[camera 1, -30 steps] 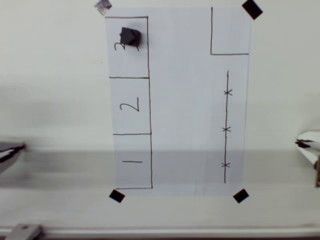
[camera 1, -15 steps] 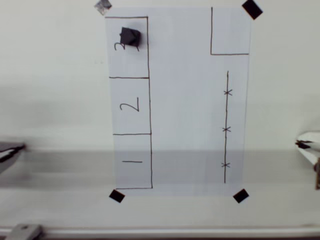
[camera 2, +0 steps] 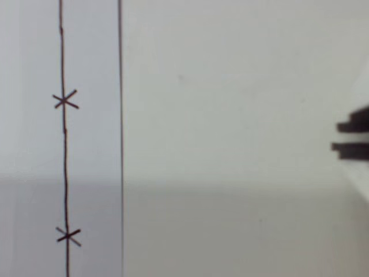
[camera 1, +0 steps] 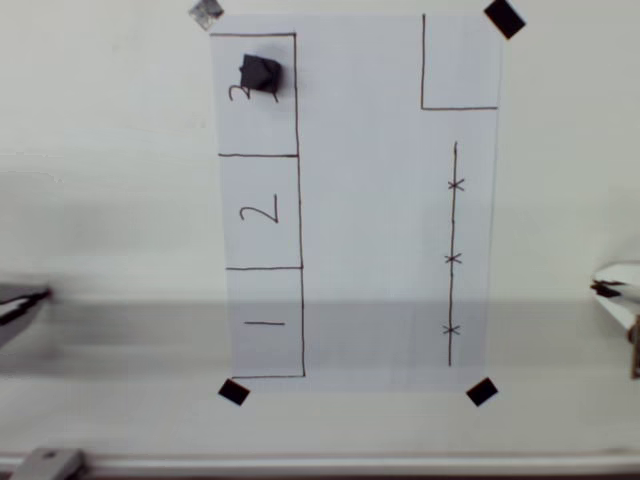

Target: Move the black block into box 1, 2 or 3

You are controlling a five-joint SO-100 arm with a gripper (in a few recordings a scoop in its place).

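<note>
Nothing has shifted over the last second: the black block [camera 1: 260, 74] sits still inside box 3 [camera 1: 256, 130], the top outlined rectangle near the paper's [camera 1: 370, 200] upper-left corner, partly covering the handwritten numeral. Nothing touches it. The tool [camera 1: 612, 288] shows as a blur at the surface's right edge, well apart; can't tell how open it is. Task looks done, arm looks parked.
</note>
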